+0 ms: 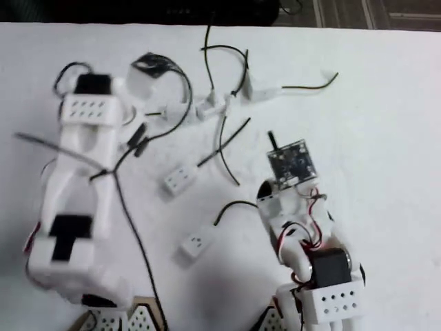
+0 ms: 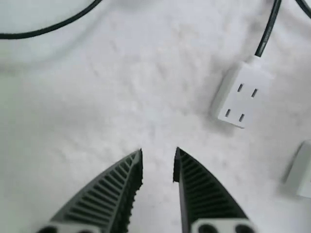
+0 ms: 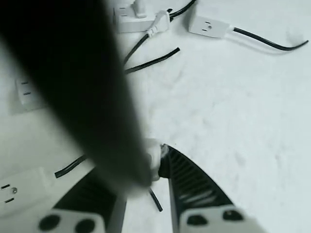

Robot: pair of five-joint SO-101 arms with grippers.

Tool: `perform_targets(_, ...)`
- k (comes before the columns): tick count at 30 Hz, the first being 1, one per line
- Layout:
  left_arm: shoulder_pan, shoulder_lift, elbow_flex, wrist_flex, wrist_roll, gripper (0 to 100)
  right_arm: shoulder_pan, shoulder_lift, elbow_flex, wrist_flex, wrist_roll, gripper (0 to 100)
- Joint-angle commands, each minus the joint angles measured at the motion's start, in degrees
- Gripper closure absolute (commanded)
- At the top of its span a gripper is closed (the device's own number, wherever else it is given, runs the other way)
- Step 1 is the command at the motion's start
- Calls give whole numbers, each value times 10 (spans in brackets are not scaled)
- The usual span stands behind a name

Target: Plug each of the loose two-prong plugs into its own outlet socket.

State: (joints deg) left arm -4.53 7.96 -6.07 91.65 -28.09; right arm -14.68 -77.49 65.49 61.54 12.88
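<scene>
Right end effector (image 3: 156, 161) clamped on a white plug (image 3: 151, 155), black cord trailing, likely carried for insertion. Left end effector (image 2: 158, 151) slightly parted, empty, above the surface (image 2: 121, 87) near an outlet socket (image 2: 240, 99), perhaps to steady it.

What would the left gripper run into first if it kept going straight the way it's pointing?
Probably just the bare table. The left gripper points past the outlet socket, which sits off to one side, though depth is hard to judge.
</scene>
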Motion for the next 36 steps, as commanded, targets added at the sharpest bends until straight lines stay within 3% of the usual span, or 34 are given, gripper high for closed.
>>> perform_targets(1, -66, -187, 194, -105, -2, 882, -54, 5, -15, 1, 4, 981)
perform_targets(9, -225, -420, 500, -244, 0, 846, -187, 155, -108, -8, -22, 981)
perform_targets(15, -309, -542, 662, -312, 0, 846, -264, 286, -127, -124, -40, 981)
perform_targets(24, -319, -625, 751, -316, 0, 844, -296, 502, -159, -299, -40, 981)
perform_targets(36, -319, -625, 779, -344, -3, 843, -294, 653, -265, -344, -41, 981)
